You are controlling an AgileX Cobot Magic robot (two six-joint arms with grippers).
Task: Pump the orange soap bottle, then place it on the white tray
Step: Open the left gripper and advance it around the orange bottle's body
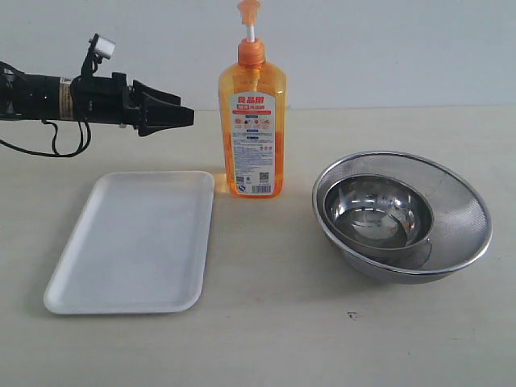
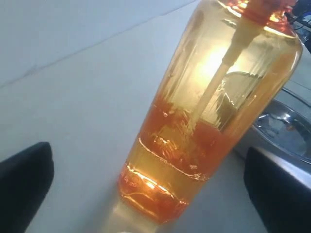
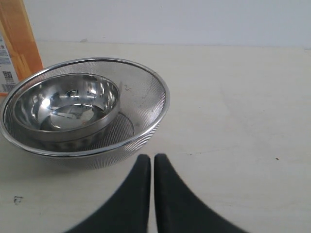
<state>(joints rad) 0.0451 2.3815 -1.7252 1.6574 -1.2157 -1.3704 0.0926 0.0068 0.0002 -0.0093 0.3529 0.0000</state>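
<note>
Your left end effector (image 1: pixel 187 118) hangs wide, just short of the bottle (image 1: pixel 251 129), gripping nothing; the right end effector (image 3: pixel 151 194) is pinched closed. The bottle stands on the bench toward its far edge, beside the tray (image 1: pixel 129 242), not on it: you have placing left, and whether it was pumped is unclear. One bottle, one tray, two nested bowls (image 1: pixel 375 214).

Orange soap bottle (image 1: pixel 251 133) stands upright just beside white tray (image 1: pixel 133 242).
</note>
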